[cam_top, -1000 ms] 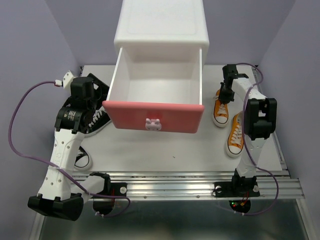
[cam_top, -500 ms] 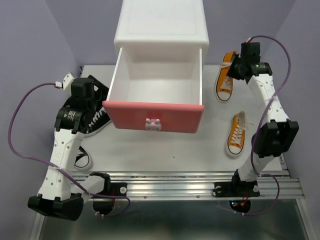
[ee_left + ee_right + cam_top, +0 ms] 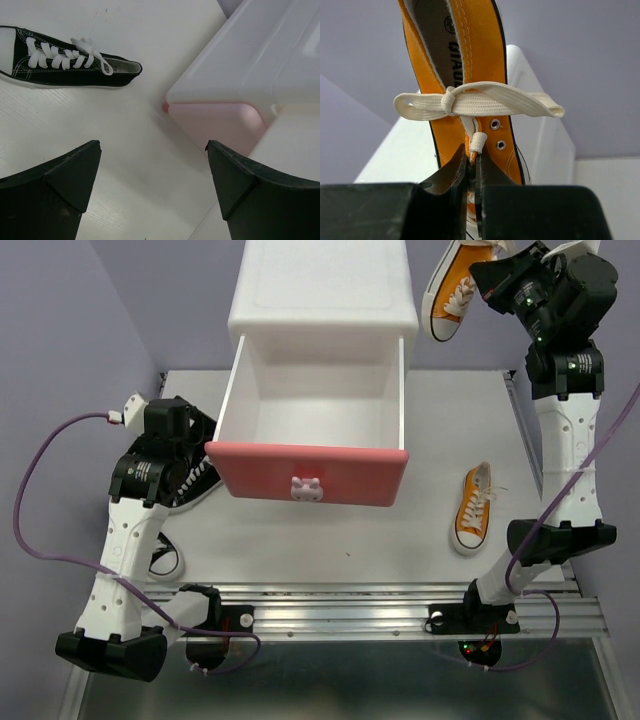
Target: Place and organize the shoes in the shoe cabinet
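Observation:
The white shoe cabinet (image 3: 320,290) stands at the back with its upper drawer (image 3: 310,475) pulled out and nothing in it. My right gripper (image 3: 497,270) is shut on the tongue and lace of an orange sneaker (image 3: 452,285), held high beside the cabinet's top right corner; it also shows in the right wrist view (image 3: 470,50), hanging from the gripper (image 3: 474,162). The other orange sneaker (image 3: 472,507) lies on the table at the right. My left gripper (image 3: 152,170) is open and empty above the table, left of the cabinet (image 3: 240,75). A black sneaker (image 3: 65,62) lies beyond it.
A second black sneaker (image 3: 165,558) lies near the left front edge, partly under my left arm. The pale pink lower drawer front (image 3: 220,125) is shut. The pulled-out drawer overhangs the middle of the table. Purple walls close in at the left, right and back.
My right gripper has lifted the orange sneaker off the table and carried it up and back to beside the cabinet's top. The left arm has not moved.

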